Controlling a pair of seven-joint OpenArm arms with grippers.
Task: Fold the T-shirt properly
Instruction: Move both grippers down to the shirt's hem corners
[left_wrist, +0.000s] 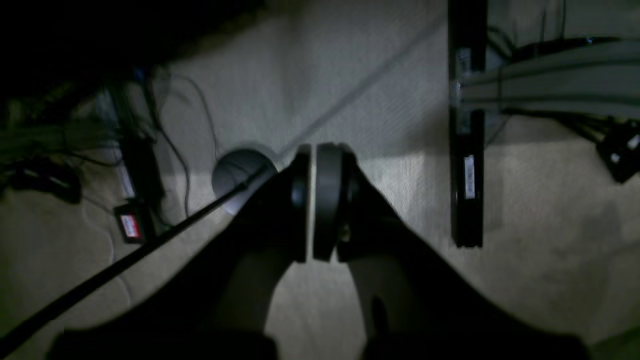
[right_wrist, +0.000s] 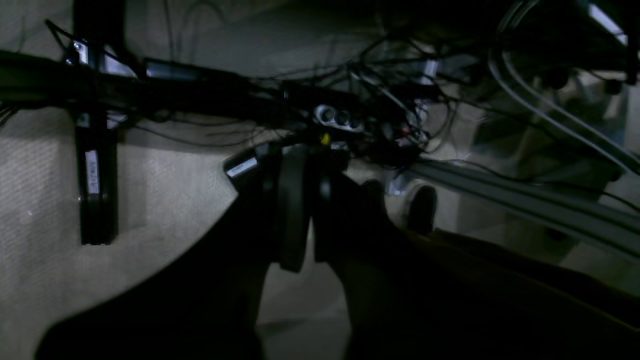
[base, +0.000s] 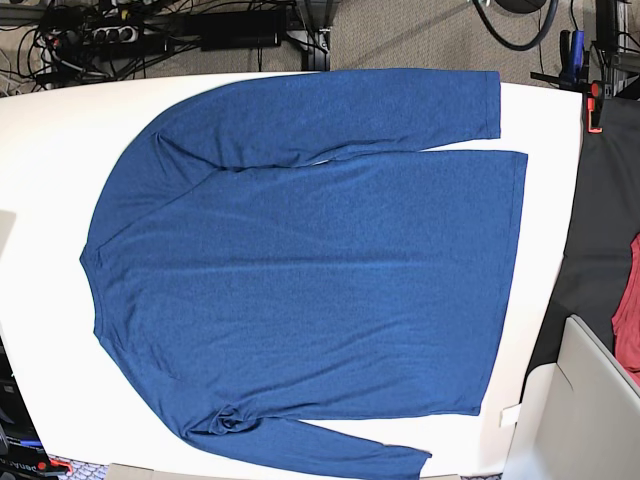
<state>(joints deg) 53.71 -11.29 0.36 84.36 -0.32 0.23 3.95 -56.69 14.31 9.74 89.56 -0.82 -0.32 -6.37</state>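
The T-shirt (base: 310, 280), dark blue and long-sleeved, lies spread flat on the white table (base: 50, 150) in the base view. Its neck is at the left and its hem at the right. One sleeve (base: 400, 105) runs along the far edge and the other sleeve (base: 330, 450) along the near edge. Neither arm shows in the base view. In the left wrist view my left gripper (left_wrist: 312, 150) is shut with nothing in it, over beige carpet. My right gripper (right_wrist: 309, 155) is likewise shut and empty, facing a tangle of cables. Neither wrist view shows the shirt.
A red cloth (base: 630, 320) peeks in at the right edge beside a dark surface (base: 600, 220) and a grey box (base: 580, 410). A power strip and cables (base: 120, 30) lie behind the table. A black frame leg (left_wrist: 467, 150) and cables (right_wrist: 380, 100) stand on the carpet.
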